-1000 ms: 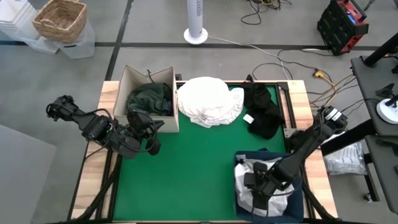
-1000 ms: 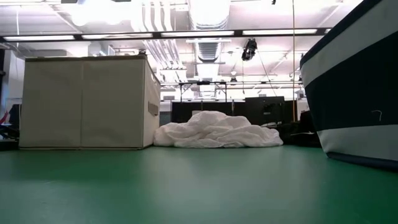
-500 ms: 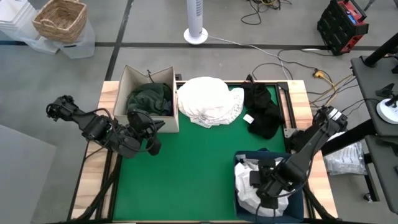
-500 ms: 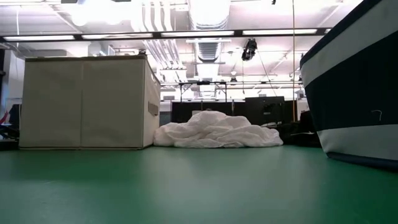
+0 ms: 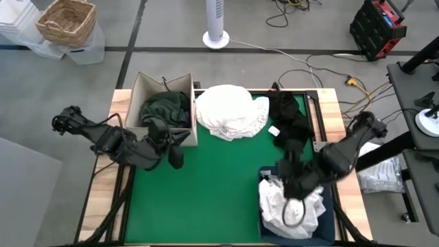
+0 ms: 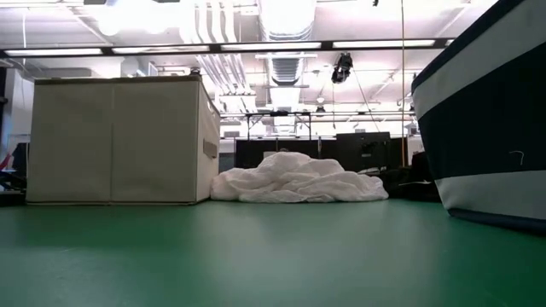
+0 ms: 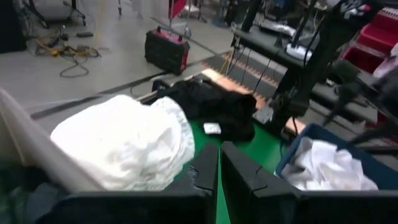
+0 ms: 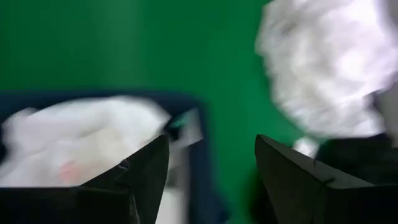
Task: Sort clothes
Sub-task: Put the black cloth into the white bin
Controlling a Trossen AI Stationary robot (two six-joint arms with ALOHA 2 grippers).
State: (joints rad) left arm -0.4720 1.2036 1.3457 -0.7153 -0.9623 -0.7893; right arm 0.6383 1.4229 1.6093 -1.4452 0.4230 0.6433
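Green table mat (image 5: 206, 185) on a wood-edged table, grey workshop floor around it with cables, a white fan base (image 5: 215, 38) and a wicker basket (image 5: 66, 20) beyond the far side.

Clothes in four spots:
- dark green garment (image 5: 164, 108) inside the beige cardboard box (image 5: 140, 92) at the far-left corner of the mat
- white pile (image 5: 230, 110) on the mat just right of the box, touching its side
- black garment (image 5: 288, 120) on the mat further right, with a small white tag on it, just beside the white pile
- white garment (image 5: 291, 209) in the navy blue bin (image 5: 263, 180) at the near-right corner

Right gripper (image 5: 289, 180) hangs over the far rim of the bin, between the black garment and the white one in the bin — fingers part open, nothing between them in the right wrist view, which looks down on bin rim, mat and white pile.

Left gripper (image 5: 175, 156) sits over the mat just in front of the box, fingers pressed together, holding nothing — left wrist view looks past them at the white pile, black garment and bin.

Low view: box left, white pile centre, bin wall right, no arm visible.
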